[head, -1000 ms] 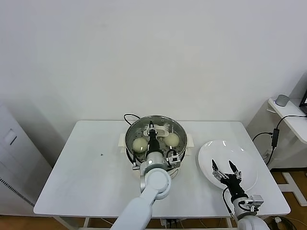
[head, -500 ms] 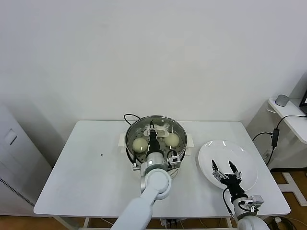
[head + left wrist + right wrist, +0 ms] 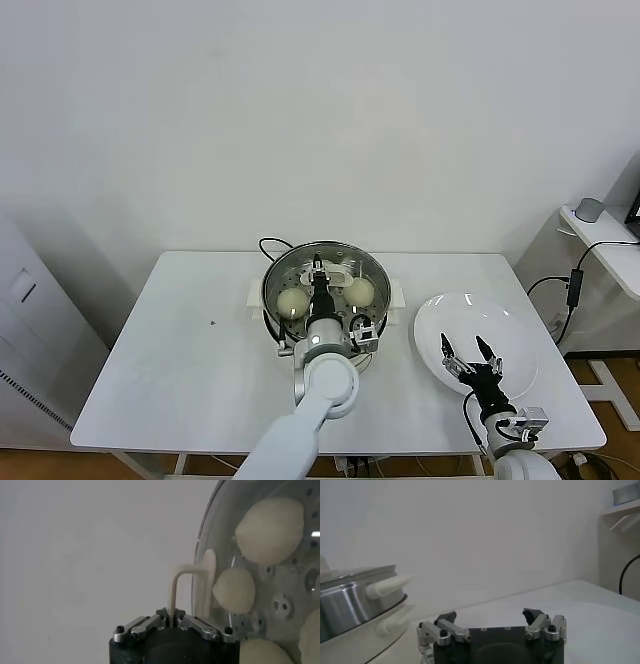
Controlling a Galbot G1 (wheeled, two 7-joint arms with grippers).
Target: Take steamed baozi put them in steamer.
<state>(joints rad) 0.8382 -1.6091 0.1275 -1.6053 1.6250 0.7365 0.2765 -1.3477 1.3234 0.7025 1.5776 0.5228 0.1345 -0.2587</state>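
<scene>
White table [image 3: 190, 370] carries the steamer [image 3: 276, 268]. Left gripper [image 3: 318, 275] sits over its centre, fingers pinching the glass lid's white handle [image 3: 180, 587]; nothing has visibly shifted. Steamed baozi [image 3: 291, 301] lie beneath. Right gripper [image 3: 470, 355] hangs spread above the plate [image 3: 520, 345]. Loading appears complete.

White table [image 3: 190, 370] against a plain white wall [image 3: 320, 120], side shelf [image 3: 608, 238] at right.
</scene>
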